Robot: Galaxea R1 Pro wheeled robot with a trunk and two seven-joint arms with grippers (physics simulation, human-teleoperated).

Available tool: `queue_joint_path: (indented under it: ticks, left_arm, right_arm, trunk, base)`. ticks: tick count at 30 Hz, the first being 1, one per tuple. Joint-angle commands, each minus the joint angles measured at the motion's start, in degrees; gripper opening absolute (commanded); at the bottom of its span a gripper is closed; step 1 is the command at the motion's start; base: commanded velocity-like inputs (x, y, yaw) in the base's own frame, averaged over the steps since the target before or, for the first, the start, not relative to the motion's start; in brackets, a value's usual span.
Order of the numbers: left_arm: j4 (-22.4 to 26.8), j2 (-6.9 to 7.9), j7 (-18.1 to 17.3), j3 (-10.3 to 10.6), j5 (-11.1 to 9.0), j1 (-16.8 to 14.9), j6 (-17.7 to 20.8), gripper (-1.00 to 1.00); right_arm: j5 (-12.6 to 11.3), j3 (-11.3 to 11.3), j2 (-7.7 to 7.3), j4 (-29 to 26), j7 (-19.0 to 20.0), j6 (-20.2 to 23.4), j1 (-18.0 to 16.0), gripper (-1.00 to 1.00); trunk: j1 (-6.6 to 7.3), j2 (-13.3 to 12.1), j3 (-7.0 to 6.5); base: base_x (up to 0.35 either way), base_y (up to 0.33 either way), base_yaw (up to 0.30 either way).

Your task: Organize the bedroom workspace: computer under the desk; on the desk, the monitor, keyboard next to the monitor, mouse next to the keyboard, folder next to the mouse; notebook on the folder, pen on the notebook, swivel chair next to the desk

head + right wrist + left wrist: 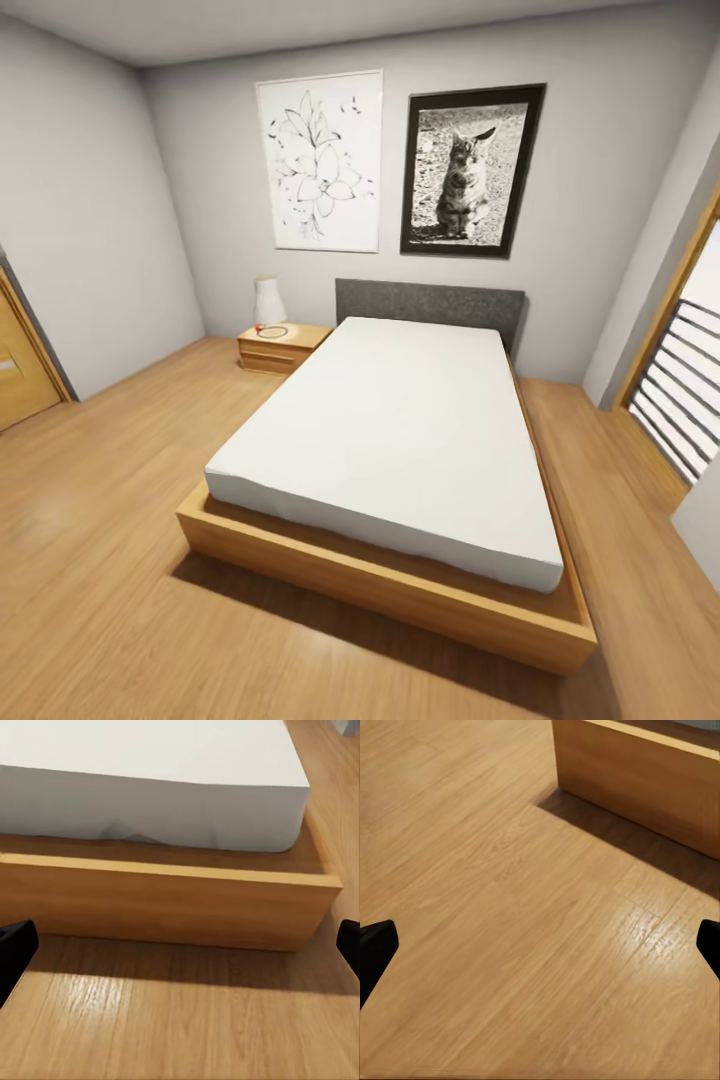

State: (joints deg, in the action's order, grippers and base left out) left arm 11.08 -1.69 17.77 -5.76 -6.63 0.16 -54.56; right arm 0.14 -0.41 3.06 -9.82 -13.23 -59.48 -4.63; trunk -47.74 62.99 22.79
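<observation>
I face a bed [400, 430] on wood floor [100, 560]; no worktop or task things here, so every step looks undone. My 2 pincers, left pincer [540, 952] and right pincer [180, 952], gape wide, holding nothing.

Wood plank floor [90, 560], low wooden bed frame [380, 590] on it, white mattress [400, 440] on the frame

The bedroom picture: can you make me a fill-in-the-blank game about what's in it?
1. The framed photo on the wall shows a ____.
2. The white lamp stands on the wooden ____ beside the bed.
3. The drawing next to the photo shows a ____.
4. The floor is made of ____.

Missing words: cat; nightstand; flower; wood
</observation>
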Motion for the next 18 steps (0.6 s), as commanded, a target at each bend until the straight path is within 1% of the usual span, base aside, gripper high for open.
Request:
queue_joint_path:
  ticks: [1, 18]
  left_arm:
    - [0.09, -0.02, -0.27, -0.22, -0.23, 0.02, -0.11, 1.0]
    - [0.08, -0.16, -0.28, 0.15, -0.07, 0.02, -0.22, 1.0]
  right_arm:
    - [0.04, -0.02, 0.01, 0.01, -0.11, -0.15, -0.03, 1.0]
    - [0.05, -0.2, 0.1, -0.23, -0.15, -0.52, -0.03, 1.0]
  trunk:
    - [0.0, 0.04, 0.05]
    - [0.0, 0.04, 0.05]
  base:
    - [0.0, 0.0, 0.282]
    - [0.0, 0.0, 0.287]
